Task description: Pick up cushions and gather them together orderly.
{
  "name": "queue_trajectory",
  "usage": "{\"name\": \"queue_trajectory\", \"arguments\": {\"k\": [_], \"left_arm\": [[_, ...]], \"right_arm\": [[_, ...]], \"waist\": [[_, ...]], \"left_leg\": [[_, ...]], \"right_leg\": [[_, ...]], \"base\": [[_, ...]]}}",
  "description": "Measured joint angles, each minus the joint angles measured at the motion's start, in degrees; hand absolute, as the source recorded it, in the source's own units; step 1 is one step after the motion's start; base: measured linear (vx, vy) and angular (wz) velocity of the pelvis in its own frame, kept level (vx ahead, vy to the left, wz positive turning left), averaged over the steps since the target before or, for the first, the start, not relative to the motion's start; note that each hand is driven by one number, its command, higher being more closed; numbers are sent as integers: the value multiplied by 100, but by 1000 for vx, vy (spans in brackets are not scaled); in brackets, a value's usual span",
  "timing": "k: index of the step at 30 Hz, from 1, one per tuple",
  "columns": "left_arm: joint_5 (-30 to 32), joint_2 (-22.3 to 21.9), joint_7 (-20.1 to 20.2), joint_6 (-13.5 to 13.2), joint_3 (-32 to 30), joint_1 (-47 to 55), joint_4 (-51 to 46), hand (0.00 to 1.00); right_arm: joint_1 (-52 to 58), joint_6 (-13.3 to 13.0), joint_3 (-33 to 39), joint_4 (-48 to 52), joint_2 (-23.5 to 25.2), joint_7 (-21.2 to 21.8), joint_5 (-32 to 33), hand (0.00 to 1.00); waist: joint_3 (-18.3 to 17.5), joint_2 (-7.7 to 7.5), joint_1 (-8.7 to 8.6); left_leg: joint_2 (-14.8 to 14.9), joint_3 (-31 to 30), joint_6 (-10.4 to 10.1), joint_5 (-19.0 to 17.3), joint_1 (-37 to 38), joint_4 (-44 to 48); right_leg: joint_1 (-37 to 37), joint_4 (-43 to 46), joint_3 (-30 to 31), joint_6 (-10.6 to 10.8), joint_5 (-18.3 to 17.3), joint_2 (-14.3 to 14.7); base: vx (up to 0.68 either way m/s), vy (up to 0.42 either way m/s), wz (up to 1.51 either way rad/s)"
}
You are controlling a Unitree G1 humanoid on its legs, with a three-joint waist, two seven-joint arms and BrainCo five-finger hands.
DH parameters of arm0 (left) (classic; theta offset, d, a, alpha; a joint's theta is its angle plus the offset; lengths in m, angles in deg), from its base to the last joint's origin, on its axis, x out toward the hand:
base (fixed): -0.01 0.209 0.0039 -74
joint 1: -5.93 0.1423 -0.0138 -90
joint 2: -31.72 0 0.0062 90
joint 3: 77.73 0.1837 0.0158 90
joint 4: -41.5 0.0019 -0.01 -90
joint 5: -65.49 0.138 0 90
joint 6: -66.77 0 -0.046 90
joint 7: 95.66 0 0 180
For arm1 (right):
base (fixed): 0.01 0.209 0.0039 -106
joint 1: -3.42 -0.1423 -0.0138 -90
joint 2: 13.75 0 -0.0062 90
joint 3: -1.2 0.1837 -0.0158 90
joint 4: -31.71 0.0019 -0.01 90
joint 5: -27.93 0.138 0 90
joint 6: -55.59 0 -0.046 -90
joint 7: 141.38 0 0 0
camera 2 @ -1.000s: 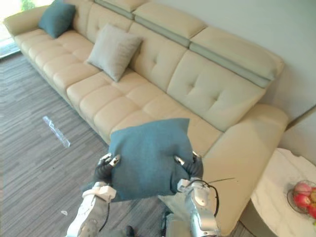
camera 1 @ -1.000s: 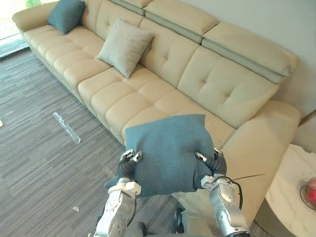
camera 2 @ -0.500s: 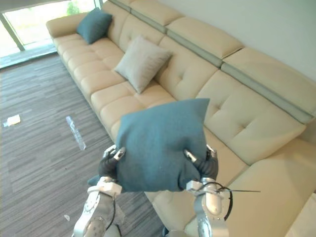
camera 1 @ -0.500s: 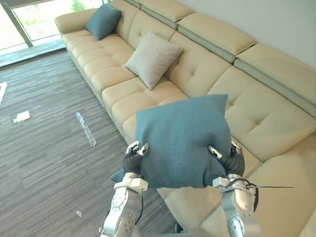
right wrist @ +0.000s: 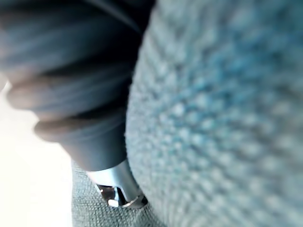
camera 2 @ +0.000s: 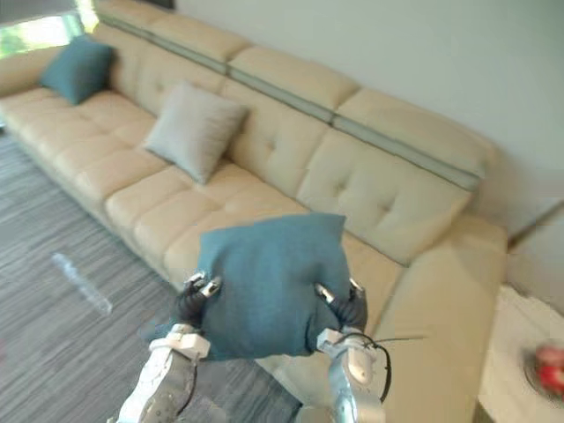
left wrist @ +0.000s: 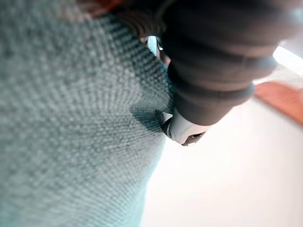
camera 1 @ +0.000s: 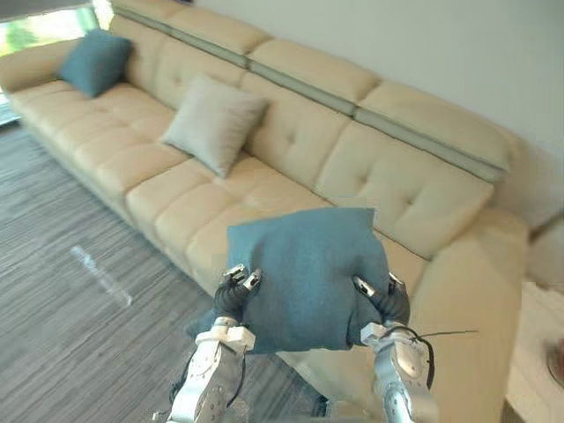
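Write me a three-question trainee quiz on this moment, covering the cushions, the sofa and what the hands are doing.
1. True or false: the beige cushion lies on the floor.
2. What grips the held teal cushion? A) the left hand alone; B) the right hand alone; C) both hands, one at each side.
3. Fill in: besides the held one, ___ cushions sit on the sofa.
Key: 1 false, it leans against the sofa back. 2 C. 3 two: the beige cushion and the far teal cushion.
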Motion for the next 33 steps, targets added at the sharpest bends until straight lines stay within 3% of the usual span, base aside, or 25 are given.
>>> {"name": "queue_trajectory", "arguments": {"k": [3,5,6,8,9,10,12,13,15,16,17,18,19,22,25,27,31,33], "left_arm": [[6,-178,4,141,5,15,-2,100],[5,-234,26,160,5,93,-43,100],[5,-254,57,158,5,178,-161,100],[5,-299,127,148,-4,362,-431,100],[6,-305,158,135,-19,477,-604,100],[6,-338,197,132,-7,536,-715,100],[6,-362,208,107,-9,546,-752,100],[7,-362,209,99,-8,557,-752,100],[25,-358,208,101,-8,588,-751,100],[48,-372,208,100,3,652,-751,100],[68,-358,208,103,5,697,-734,100],[98,-264,196,119,-1,765,-700,100],[112,-263,196,101,-1,746,-701,100],[112,-245,179,89,-5,729,-701,100],[112,-237,179,19,-6,719,-701,100],[111,-232,179,-14,-6,678,-700,100],[111,-217,177,-26,-5,549,-623,100],[111,-235,177,22,0,456,-525,100]], "right_arm": [[244,18,64,68,-60,0,16,100],[543,41,51,342,-57,1,15,100],[724,45,42,653,-53,5,15,100],[861,43,17,1041,-78,18,51,100],[893,41,-6,1166,-79,38,69,100],[872,9,9,1196,-96,42,72,100],[826,0,1,1194,-91,41,70,100],[808,0,2,1179,-93,41,69,100],[778,2,1,1100,-110,39,62,100],[783,3,1,1090,-158,39,60,100],[771,6,-18,1021,-188,41,54,100],[803,68,-85,858,-183,41,54,100],[829,78,-115,862,-178,41,54,100],[790,77,-133,867,-33,41,52,100],[741,73,-133,867,16,42,-5,100],[687,71,-133,835,21,42,-116,100],[458,60,-39,429,6,54,-119,100],[454,73,31,338,-11,65,-120,100]], "waist": [[59,125,-147],[81,158,-165],[125,234,-137],[146,417,-29],[148,340,40],[123,352,96],[126,346,182],[132,329,246],[155,282,330],[122,350,325],[99,384,353],[-5,179,288],[-20,77,262],[10,-51,273],[40,-20,293],[63,21,290],[68,52,263],[101,130,231]], "left_leg": [[63,-104,-137,89,310,-172],[231,-222,-149,97,358,368],[467,-444,-88,133,139,1239],[775,-795,243,468,-351,2369],[842,-918,291,659,-638,2873],[779,-1050,281,197,-763,2732],[582,-1285,408,-248,-887,2104],[339,-1746,385,-339,-1007,1636],[-28,-2552,219,-215,-1105,792],[-124,-2901,125,120,-1041,161],[-143,-2924,-343,483,-932,139],[-237,-2582,-203,385,-868,212],[-284,-2408,-90,293,-900,422],[-349,-1884,104,160,-807,600],[-400,-1452,194,11,-446,491],[-408,-1205,179,-32,-294,285],[-427,-1258,137,-8,-368,63],[-410,-1338,28,98,-406,-93]], "right_leg": [[347,-108,-90,19,-72,113],[675,-93,-157,39,-261,191],[857,-56,-123,41,-407,270],[965,-79,54,-61,-559,418],[972,-113,270,-91,-652,409],[974,-160,467,-83,-668,406],[981,-230,801,-69,-678,397],[981,-279,1062,-65,-680,383],[980,-286,1415,55,-727,307],[976,-273,1593,290,-729,303],[964,-257,1768,440,-730,302],[979,-379,1979,518,-606,162],[959,-481,1998,554,-415,64],[843,-499,2190,612,-160,-101],[430,109,2169,584,1,-195],[142,330,1842,521,41,-257],[195,-282,1317,481,63,-232],[183,-455,1254,565,142,-186]], "base": [[204,-81,-2],[150,-80,15],[113,-86,-15],[126,-32,-47],[170,40,-66],[165,68,-63],[195,117,-78],[201,198,-98],[171,275,-111],[215,365,-122],[275,425,-108],[250,325,-91],[240,318,-79],[161,282,-82],[58,189,-87],[2,69,-69],[-47,-33,-37],[-64,-75,-5]]}}
